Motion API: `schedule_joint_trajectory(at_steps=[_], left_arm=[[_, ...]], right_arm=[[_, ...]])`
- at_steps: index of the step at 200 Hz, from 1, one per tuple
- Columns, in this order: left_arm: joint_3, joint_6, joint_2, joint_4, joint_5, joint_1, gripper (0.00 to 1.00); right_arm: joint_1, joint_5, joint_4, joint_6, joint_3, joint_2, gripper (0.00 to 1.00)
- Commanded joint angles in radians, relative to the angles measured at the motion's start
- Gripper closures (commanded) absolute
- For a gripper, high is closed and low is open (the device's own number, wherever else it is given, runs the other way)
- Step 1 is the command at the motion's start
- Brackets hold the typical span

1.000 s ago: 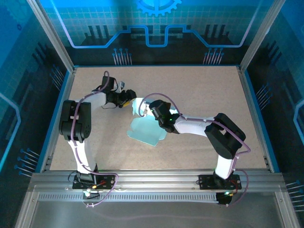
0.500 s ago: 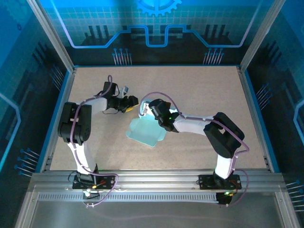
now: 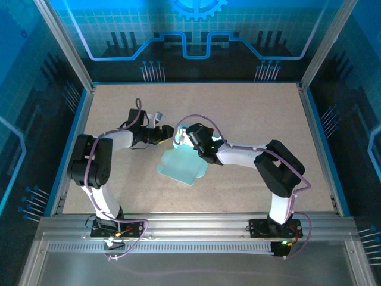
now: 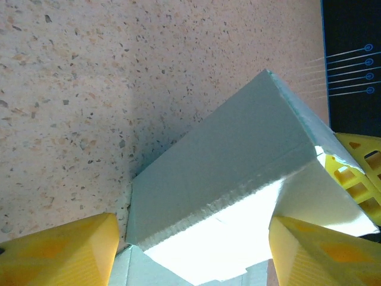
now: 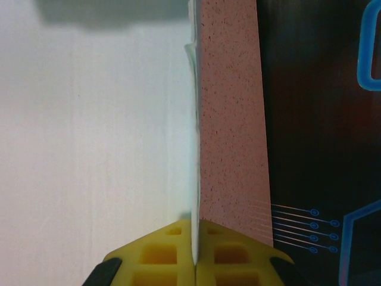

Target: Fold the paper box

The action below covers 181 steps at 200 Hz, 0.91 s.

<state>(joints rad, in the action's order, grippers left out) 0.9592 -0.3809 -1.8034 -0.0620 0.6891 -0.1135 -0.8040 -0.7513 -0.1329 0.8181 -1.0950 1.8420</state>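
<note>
The right gripper (image 5: 195, 241) is pinched tight on the upright flap edge of the paper box (image 3: 178, 167), which lies mid-table. The left gripper (image 4: 190, 256) is spread, its fingers either side of that raised fold. Bare table (image 3: 256, 107) lies all round. Since a second ago the left gripper has closed in on the flap, and the sheet has hardly shifted.

No legible text, labels, brands or numbers in any view. Paper box (image 3: 178, 165) card is blank. Back wall (image 3: 250, 27) carries a gear emblem (image 3: 199, 7) and circuit-trace graphics, no lettering.
</note>
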Motion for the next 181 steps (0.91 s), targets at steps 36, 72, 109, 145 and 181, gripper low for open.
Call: schedule_joint_trajectory(at_steps=[36, 72, 109, 145, 181], left_arm=[[0.022, 0.092, 0.004, 0.061, 0.000, -0.013, 0.33], [0.004, 0.116, 0.022, 0.076, -0.021, -0.016, 0.30], [-0.001, 0.122, 0.027, 0.075, -0.032, -0.017, 0.30], [0.028, 0.135, 0.004, 0.098, -0.054, -0.017, 0.31], [0.052, 0.172, -0.003, 0.140, -0.072, -0.016, 0.32]], right_arm=[[-0.015, -0.014, -0.100, 0.056, 0.013, 0.028, 1.00], [-0.019, -0.049, -0.188, 0.093, 0.029, 0.038, 1.00], [-0.027, -0.071, -0.298, 0.144, 0.063, 0.055, 1.00], [-0.036, -0.077, -0.387, 0.184, 0.093, 0.071, 1.00], [-0.043, -0.079, -0.454, 0.218, 0.119, 0.071, 1.00]])
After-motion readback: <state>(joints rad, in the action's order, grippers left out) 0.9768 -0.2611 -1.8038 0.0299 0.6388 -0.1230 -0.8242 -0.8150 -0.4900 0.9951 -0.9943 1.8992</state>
